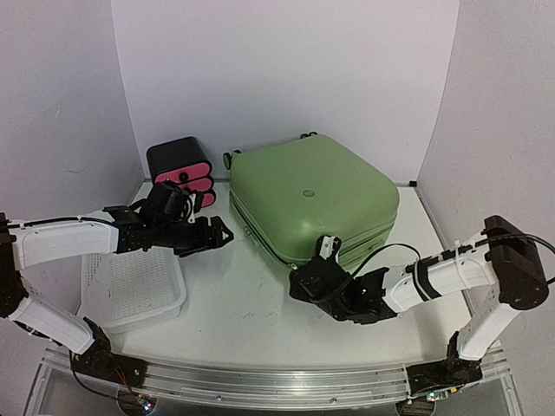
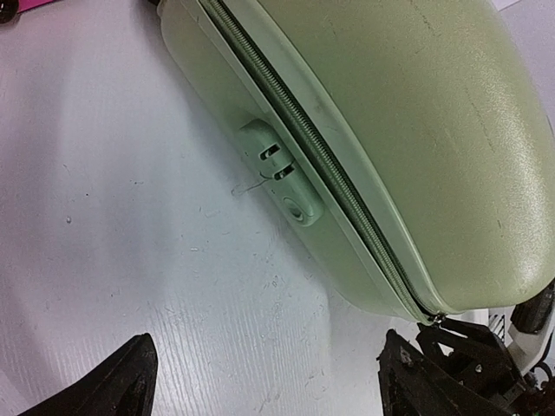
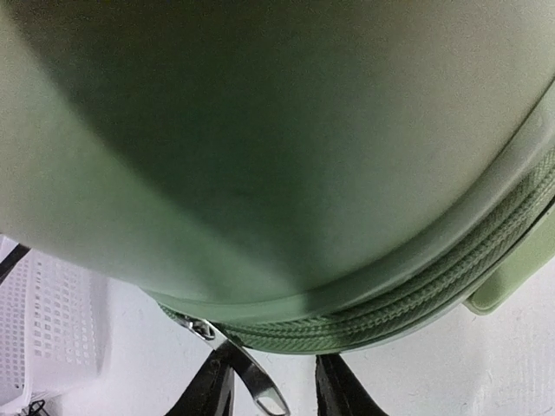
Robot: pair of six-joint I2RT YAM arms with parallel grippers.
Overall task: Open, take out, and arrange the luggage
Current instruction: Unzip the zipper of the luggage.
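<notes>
The luggage (image 1: 312, 195) lies flat and zipped shut toward the rear edge of the surface (image 1: 251, 325), a little right of centre, so whatever it holds is hidden. The step in hand looks like starting the zip. The right tool (image 3: 276, 392) sits at the case's near corner with the metal zipper pull (image 3: 247, 373) between its narrowly parted fingers, but I cannot tell whether they actually pinch it. It wants a firm, square hold on the tab first, then a draw along the seam, following the rounded corner rather than tugging outward, or the tab may slip free. The left tool (image 1: 221, 234) hovers spread wide beside the case's left side, apart from it, well placed to steady the shell. The white basket (image 1: 130, 290) at the near left corner shows nothing inside. The black drawer box (image 1: 182, 169) at the rear left has its pink fronts shut.
</notes>
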